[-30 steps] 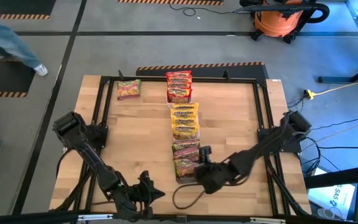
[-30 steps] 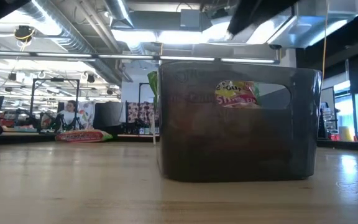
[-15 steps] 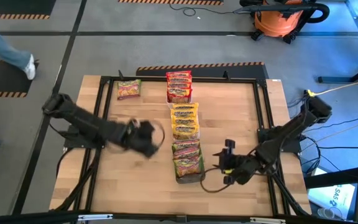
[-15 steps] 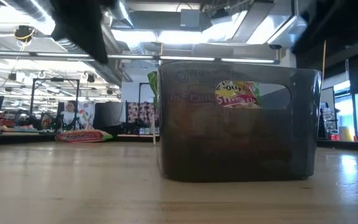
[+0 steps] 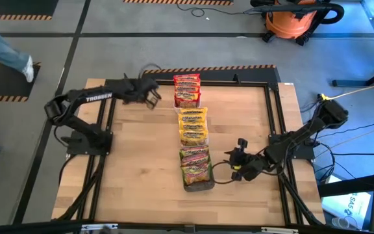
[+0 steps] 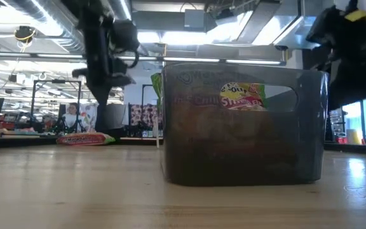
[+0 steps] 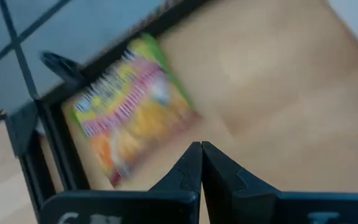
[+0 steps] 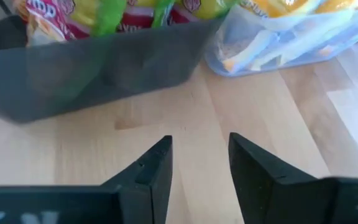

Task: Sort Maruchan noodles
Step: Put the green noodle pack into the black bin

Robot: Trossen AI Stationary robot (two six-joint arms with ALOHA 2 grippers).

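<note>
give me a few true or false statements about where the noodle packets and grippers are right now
1. The left gripper is above the lone green-and-pink packet at the table's far left corner. True.
2. The left gripper's fingers are spread wide. False: they are shut, with nothing between them.
3. The right gripper holds a packet. False: it is open and empty, beside the dark tray.
4. The yellow packets lie between the red-orange packets and the dark tray. True.
5. The dark tray is empty. False: it holds green-and-pink packets.
</note>
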